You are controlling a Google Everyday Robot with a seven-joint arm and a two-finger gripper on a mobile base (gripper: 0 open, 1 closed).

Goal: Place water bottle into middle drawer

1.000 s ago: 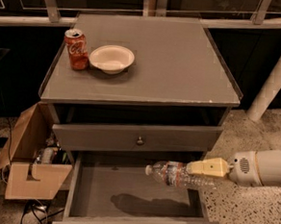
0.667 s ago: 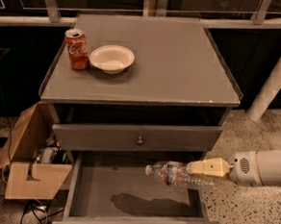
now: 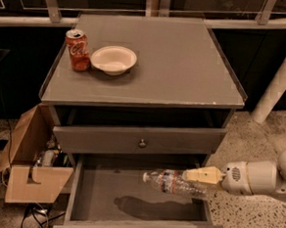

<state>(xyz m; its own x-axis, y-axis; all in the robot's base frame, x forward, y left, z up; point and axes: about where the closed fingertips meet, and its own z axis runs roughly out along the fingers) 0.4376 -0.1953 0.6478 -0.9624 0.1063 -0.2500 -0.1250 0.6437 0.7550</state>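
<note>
The water bottle (image 3: 170,182) lies sideways in the air, cap pointing left, clear with a red-and-white label. My gripper (image 3: 197,178) reaches in from the right and is shut on the bottle's base end, its pale fingers (image 3: 202,175) against the plastic. Below it the middle drawer (image 3: 103,189) is pulled open, a wide shallow grey box with a bare floor. The bottle hovers over the drawer's right half and casts a shadow on the floor.
A closed drawer front with a round knob (image 3: 142,143) sits above the open drawer. On the cabinet top (image 3: 185,65) stand a red soda can (image 3: 77,50) and a white bowl (image 3: 113,59). An open cardboard box (image 3: 29,162) sits left of the cabinet, cables beneath it.
</note>
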